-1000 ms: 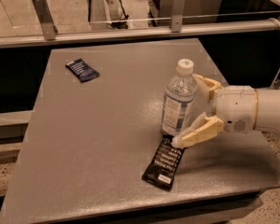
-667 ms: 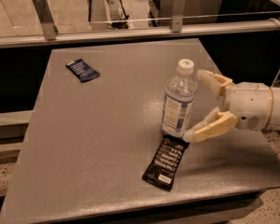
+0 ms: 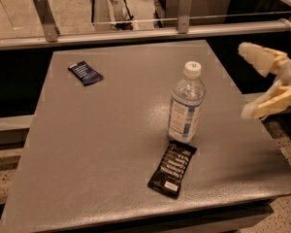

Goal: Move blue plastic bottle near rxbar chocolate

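The grey desk carries three items; the blue plastic bottle stands upright a little toward 3 o'clock from the desk's centre, white cap on, pale label facing the camera; nothing grips it.

The rxbar chocolate lies flat at 6 o'clock from the bottle, a black wrapper with rows of white lettering; its long axis runs from about 1 o'clock to 7 o'clock; its upper end sits just beside the bottle's base, contact cannot be confirmed; a small white patch shows at its lower end.

A smaller dark blue wrapper lies flat near the desk's 10 o'clock corner, well apart from both other items.

The tool hangs at 3 o'clock from the bottle, near the desk's right-hand edge, clear of the bottle; its two pale fingers are spread wide, one above the other, holding nothing.

A metal rail with two upright brackets runs along the desk's 12 o'clock side.
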